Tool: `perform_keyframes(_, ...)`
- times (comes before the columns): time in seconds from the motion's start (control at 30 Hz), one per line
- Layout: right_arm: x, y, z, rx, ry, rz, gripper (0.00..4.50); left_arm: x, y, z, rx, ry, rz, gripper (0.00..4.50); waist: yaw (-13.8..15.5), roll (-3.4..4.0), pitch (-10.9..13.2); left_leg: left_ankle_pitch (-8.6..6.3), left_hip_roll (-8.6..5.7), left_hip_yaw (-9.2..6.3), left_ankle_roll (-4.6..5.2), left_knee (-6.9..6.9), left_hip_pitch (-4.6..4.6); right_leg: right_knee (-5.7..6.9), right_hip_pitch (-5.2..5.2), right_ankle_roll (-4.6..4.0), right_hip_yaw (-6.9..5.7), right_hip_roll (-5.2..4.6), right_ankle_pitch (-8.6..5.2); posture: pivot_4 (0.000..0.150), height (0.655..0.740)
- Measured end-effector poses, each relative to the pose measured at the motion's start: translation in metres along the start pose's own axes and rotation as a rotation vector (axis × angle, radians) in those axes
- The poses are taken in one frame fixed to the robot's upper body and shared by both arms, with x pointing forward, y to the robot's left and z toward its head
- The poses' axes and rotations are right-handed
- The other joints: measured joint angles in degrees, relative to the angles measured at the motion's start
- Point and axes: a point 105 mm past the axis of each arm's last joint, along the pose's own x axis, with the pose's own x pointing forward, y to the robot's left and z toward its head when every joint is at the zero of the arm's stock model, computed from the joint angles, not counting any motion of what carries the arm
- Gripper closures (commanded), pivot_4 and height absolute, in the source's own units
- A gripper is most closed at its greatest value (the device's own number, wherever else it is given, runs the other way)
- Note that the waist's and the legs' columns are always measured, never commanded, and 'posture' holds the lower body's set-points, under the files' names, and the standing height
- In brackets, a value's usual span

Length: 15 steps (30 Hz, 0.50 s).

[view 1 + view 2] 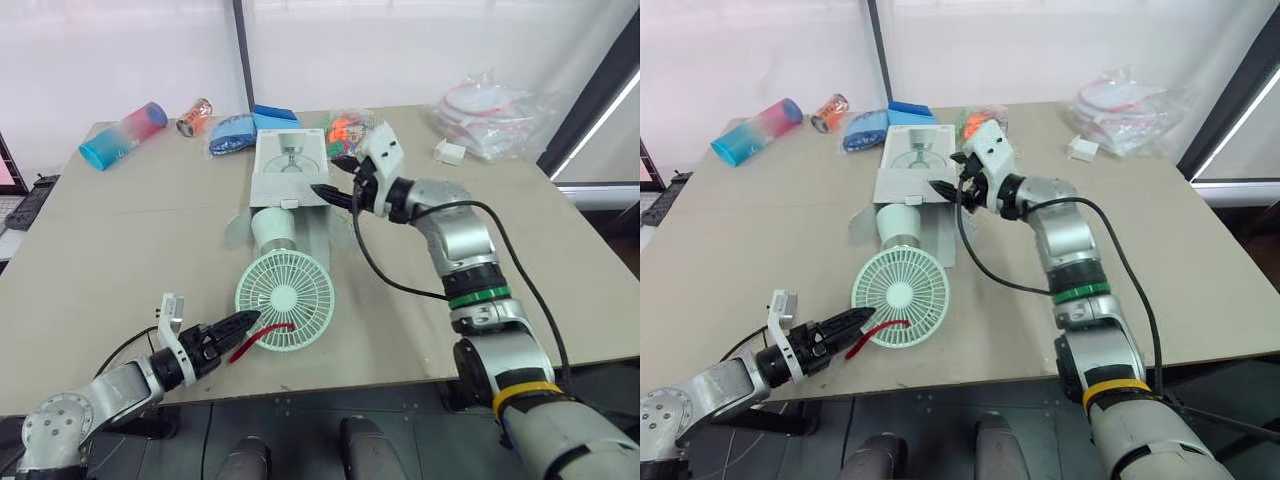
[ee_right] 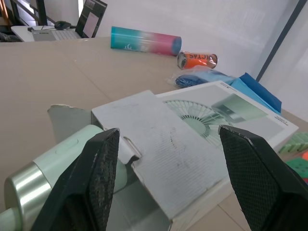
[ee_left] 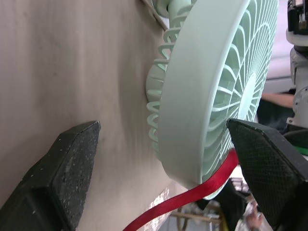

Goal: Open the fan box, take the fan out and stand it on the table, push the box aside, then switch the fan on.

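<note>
Mint-green fan (image 1: 284, 298) lies grille-up near the front edge of the tabletop (image 1: 130, 230), with a red strap (image 1: 258, 337) at its rim. Its cylindrical base sits at the open mouth of the white fan box (image 1: 290, 165), which lies toward the rear edge. Left gripper (image 1: 243, 328) jaws stand wide either side of the fan's rim; right gripper (image 1: 330, 178) jaws stand wide over the box's flap.

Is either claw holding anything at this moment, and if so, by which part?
Nothing is held. The left claw is open, its fingers either side of the rim of the fan. The right claw is open over the flap of the box.
</note>
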Motion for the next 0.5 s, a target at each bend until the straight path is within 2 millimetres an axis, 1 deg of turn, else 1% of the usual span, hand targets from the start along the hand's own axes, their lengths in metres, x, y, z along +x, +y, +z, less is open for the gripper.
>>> perform_keyframes(0.13,-0.007,0.002,-0.001,0.0,0.008,-0.004,1.16,-0.002,0.0,0.0,0.025,0.01,-0.012,0.0,0.0,0.0,0.0,0.0,0.06,0.02,0.0,-0.04,0.03,0.0,0.02,-0.04,0.01,0.03,-0.04,0.15,0.74)
perform_keyframes(0.17,-0.008,0.003,-0.002,0.004,0.015,-0.006,1.16,0.0,0.001,0.003,0.024,0.003,-0.015,0.0,0.1,0.0,0.0,0.0,0.06,0.02,0.0,-0.03,0.02,0.0,0.02,-0.04,0.01,0.02,-0.04,0.15,0.74)
perform_keyframes(0.27,-0.008,0.006,-0.005,0.008,0.024,-0.003,1.16,0.007,-0.001,0.02,0.025,-0.053,-0.032,0.0,0.3,0.0,0.0,0.0,0.06,0.02,-0.01,-0.02,0.01,-0.01,0.02,-0.02,0.0,0.02,-0.03,0.15,0.74)
perform_keyframes(0.33,-0.007,0.008,-0.006,0.014,0.029,-0.006,1.16,0.014,-0.009,0.036,0.028,-0.109,-0.064,0.0,0.4,0.0,0.0,0.01,0.06,0.01,-0.02,-0.01,-0.01,-0.05,0.02,-0.01,0.0,0.02,-0.02,0.15,0.74)
perform_keyframes(0.43,-0.004,0.011,-0.006,0.015,0.025,-0.001,1.16,0.021,-0.019,0.05,0.055,-0.147,-0.085,0.0,0.4,-0.01,0.0,0.01,0.06,0.01,-0.06,-0.02,-0.02,-0.07,0.0,-0.01,0.01,0.02,-0.01,0.15,0.74)
perform_keyframes(0.5,-0.003,0.012,-0.006,0.018,0.025,0.0,1.16,0.021,-0.021,0.053,0.061,-0.154,-0.09,0.0,0.4,-0.01,0.0,0.0,0.06,0.01,-0.14,-0.02,-0.02,-0.07,-0.01,-0.01,0.01,0.02,-0.01,0.15,0.74)
